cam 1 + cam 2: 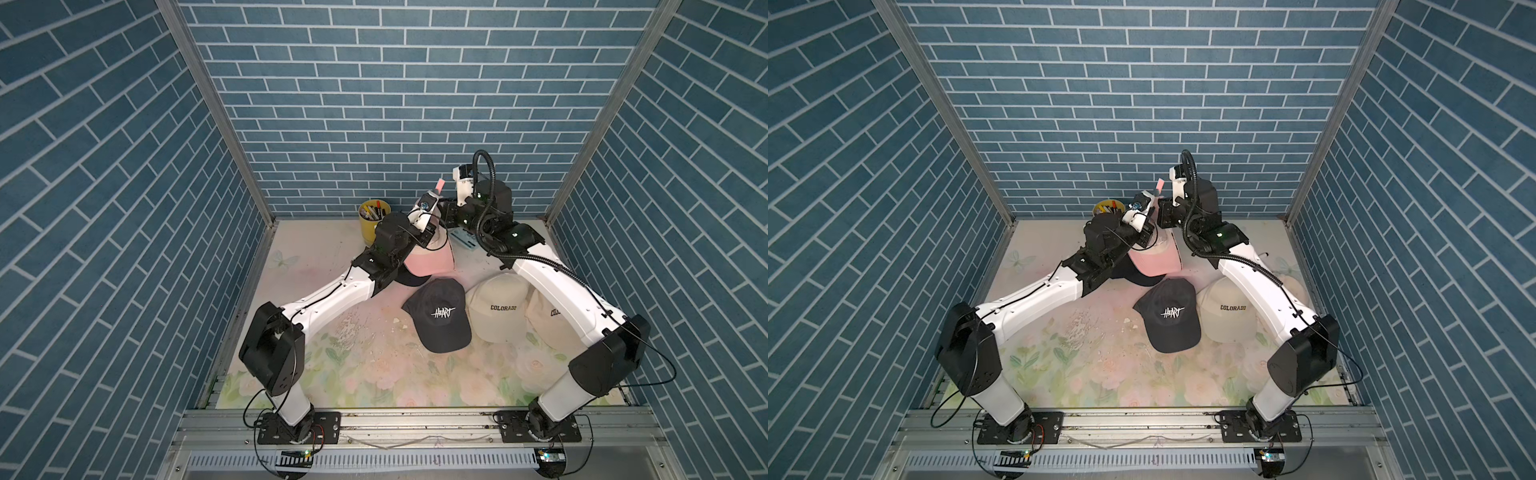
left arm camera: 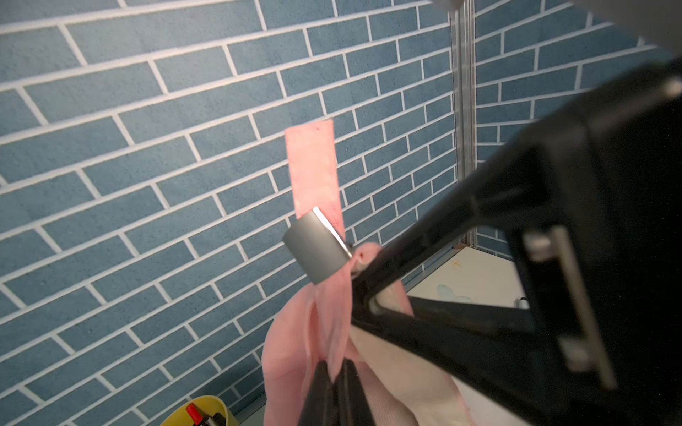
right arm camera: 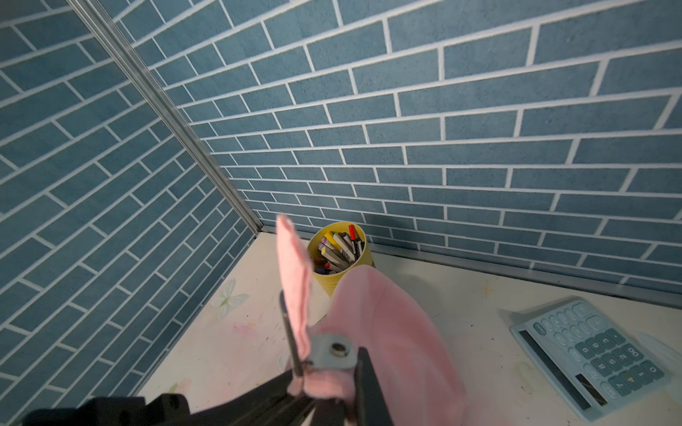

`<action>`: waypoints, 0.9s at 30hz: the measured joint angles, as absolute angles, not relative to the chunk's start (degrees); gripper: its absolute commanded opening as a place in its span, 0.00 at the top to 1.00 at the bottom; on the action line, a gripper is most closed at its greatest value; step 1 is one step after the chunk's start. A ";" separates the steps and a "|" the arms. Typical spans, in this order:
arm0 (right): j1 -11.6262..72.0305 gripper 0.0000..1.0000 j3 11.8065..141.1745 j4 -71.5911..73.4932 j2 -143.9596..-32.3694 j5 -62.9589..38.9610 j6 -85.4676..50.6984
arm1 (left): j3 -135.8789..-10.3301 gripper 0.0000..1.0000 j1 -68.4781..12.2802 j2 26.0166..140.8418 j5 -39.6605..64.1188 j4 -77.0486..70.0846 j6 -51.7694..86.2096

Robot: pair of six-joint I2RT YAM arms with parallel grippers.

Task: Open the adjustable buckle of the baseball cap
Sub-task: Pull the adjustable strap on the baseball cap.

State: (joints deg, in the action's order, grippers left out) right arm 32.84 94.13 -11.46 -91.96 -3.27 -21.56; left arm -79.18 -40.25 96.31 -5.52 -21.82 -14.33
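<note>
The pink baseball cap (image 1: 432, 262) (image 1: 1150, 262) is held up off the table at the back, in both top views. Its pink strap (image 2: 313, 166) (image 3: 293, 265) points upward through the grey metal buckle (image 2: 317, 245) (image 3: 332, 350). The buckle's flap stands raised off the strap. My left gripper (image 2: 334, 369) is shut on a fold of the cap's pink fabric below the buckle. Right under the buckle, my right gripper (image 3: 326, 383) is shut on the strap. The strap's tip (image 1: 439, 183) shows between the two wrists.
A yellow cup of pens (image 1: 372, 220) (image 3: 337, 254) stands at the back left. A light blue calculator (image 3: 590, 354) lies at the back right. A dark HEART cap (image 1: 440, 320) and a cream COLORADO cap (image 1: 498, 307) lie mid-table, another cream cap (image 1: 548, 316) under the right arm.
</note>
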 measured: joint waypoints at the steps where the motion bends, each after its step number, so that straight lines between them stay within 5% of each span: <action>1: 32.62 1.00 93.19 -10.59 -91.55 -3.36 -22.76 | -78.70 1.00 -40.27 95.79 -5.17 -21.85 -14.09; 23: 29.65 1.00 88.01 -0.34 -87.77 0.14 -28.91 | -72.23 0.99 -40.49 92.18 -0.38 -17.17 -10.79; 25: 29.65 1.00 88.25 -1.10 -87.79 0.19 -28.64 | -70.26 0.81 -40.42 90.63 -2.13 -17.26 -10.24; 27: 29.67 1.00 89.06 -2.61 -88.01 0.16 -28.49 | -69.43 0.49 -40.05 89.54 -4.29 -17.23 -9.32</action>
